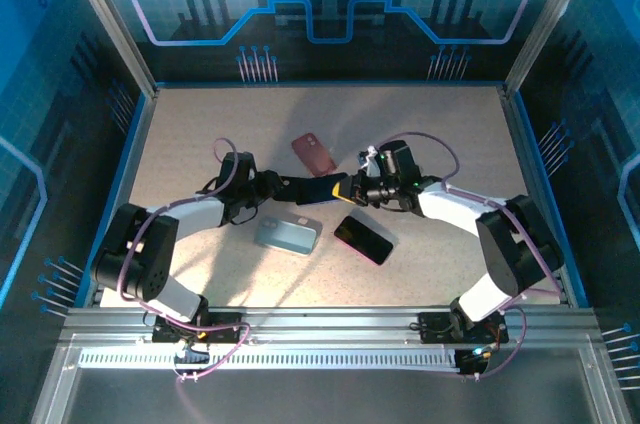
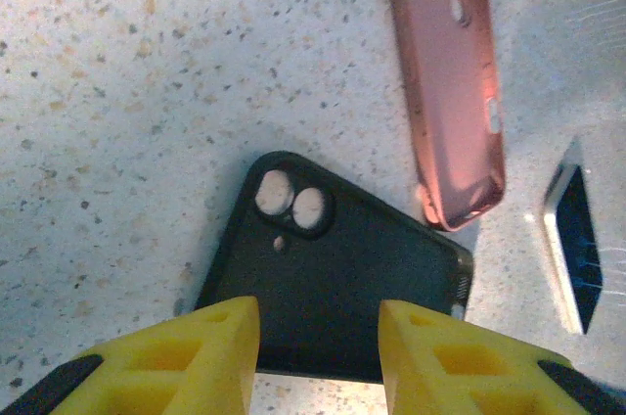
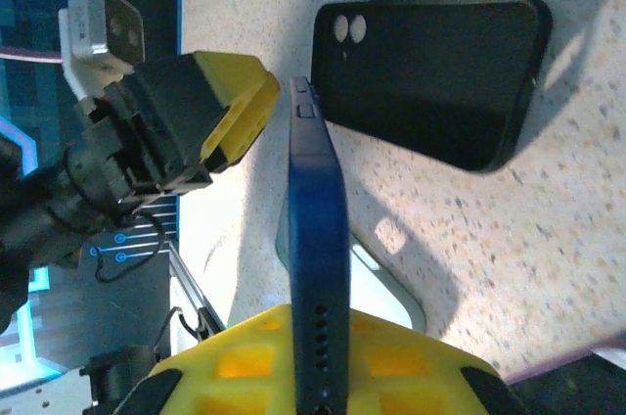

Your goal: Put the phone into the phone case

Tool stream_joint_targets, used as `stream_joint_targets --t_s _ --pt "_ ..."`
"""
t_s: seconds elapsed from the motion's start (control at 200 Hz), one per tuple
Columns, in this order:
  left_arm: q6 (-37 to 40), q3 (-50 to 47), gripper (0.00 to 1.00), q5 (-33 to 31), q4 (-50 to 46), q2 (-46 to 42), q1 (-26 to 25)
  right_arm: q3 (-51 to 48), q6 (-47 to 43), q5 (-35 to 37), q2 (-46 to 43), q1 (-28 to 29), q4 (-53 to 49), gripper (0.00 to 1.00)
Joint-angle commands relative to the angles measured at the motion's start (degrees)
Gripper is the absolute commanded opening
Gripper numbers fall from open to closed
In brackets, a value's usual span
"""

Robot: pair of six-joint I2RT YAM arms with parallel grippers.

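Phone [image 3: 318, 219]: clamped edge-on in the right gripper [image 3: 323, 361], above the table [image 3: 558, 239], near the black case [image 3: 430, 72]. Left gripper [image 2: 318, 337]: partly open, empty. Risk, we judge: such a thin edge grip lets the phone twist or drop.

In the top view, blue light is glowing off the walls [image 1: 60, 144] while the table [image 1: 200, 124] is sitting evenly bright, palest at its near left; the arms [image 1: 450, 209] are casting soft shadows. The rail [image 1: 300, 356] below is blowing out white. In the left wrist view, the pads [image 2: 176, 356] are blurring at close range, glare is washing out the right edge, and the black case [image 2: 333, 278] is throwing a dark shadow along its left. In the right wrist view, the phone [image 3: 318, 268] is softening toward the lens, a white patch beside it is overexposing, perhaps a reflection, and a gray shadow is falling right of it.
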Motion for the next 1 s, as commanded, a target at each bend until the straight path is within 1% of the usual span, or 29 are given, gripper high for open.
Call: stream_joint_targets --t_s 0.0,0.12,0.25,0.465,0.665,0.996 --pt "-0.8 0.33 0.36 0.22 -1.22 -1.11 1.13 5.1 0.09 -1.68 3.09 0.72 2.77 0.0" --pt "-0.84 0.82 0.33 0.44 -1.08 -0.1 2.29 8.4 0.15 -2.57 7.4 0.88 2.69 0.0" --pt "-1.22 0.47 0.32 -0.2 0.26 0.21 3.27 11.37 0.44 -3.06 11.23 1.18 2.31 0.0" --pt "-0.98 1.09 0.3 0.13 2.04 2.32 3.38 14.25 1.65 -3.77 16.19 1.53 2.72 0.0" --pt "-1.21 0.91 0.29 0.29 4.1 4.35 3.38 16.63 1.8 -3.56 19.12 1.87 1.37 0.0" --pt "-2.97 0.3 0.29 2.06 8.28 7.95 3.38 17.45 2.76 -2.59 22.06 1.87 -0.25 0.0"
